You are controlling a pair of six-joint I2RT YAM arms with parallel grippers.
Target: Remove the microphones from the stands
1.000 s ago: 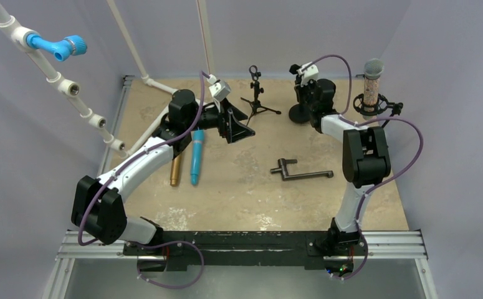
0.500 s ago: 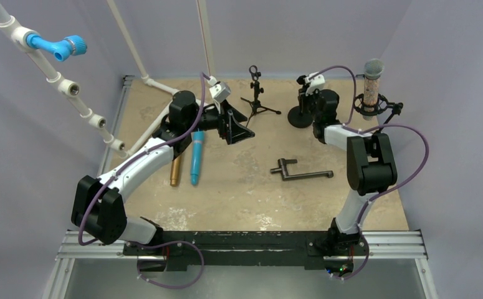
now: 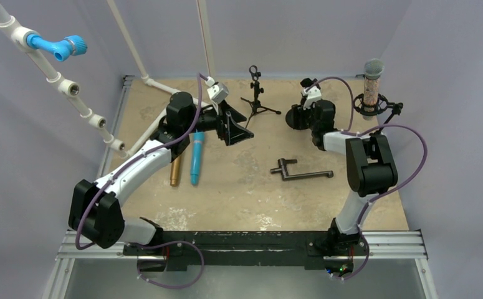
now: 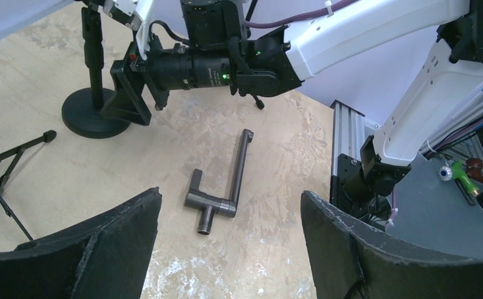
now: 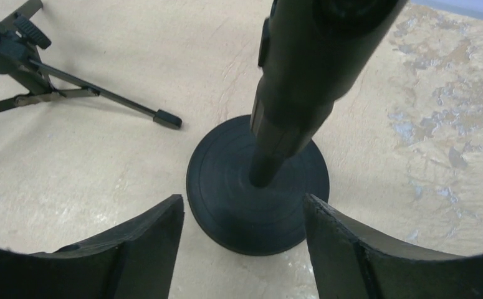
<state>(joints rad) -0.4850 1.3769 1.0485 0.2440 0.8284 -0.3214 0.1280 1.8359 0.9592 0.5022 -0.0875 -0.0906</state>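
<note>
**Pale booth**

Pale walls (image 3: pixel 288 31) closed the bench (image 3: pixel 251 199) on three sides. Its top was beige and mottled, evenly lit. White pipes (image 3: pixel 70 87) with a blue fitting (image 3: pixel 57 47) crossed the left corner; a metal rail (image 3: pixel 394 242) edged the near side.

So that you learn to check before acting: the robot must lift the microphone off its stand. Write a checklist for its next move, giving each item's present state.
1. Right gripper open: ok.
2. Left gripper open, empty: ok.
3. Microphone upright in its holder: ok.
4. Right gripper at the microphone: not ok; it hangs over the round-base stand.
5. Metal handle lying away from the microphone: ok.
6. How tightly the holder clamps: cannot tell.
</note>
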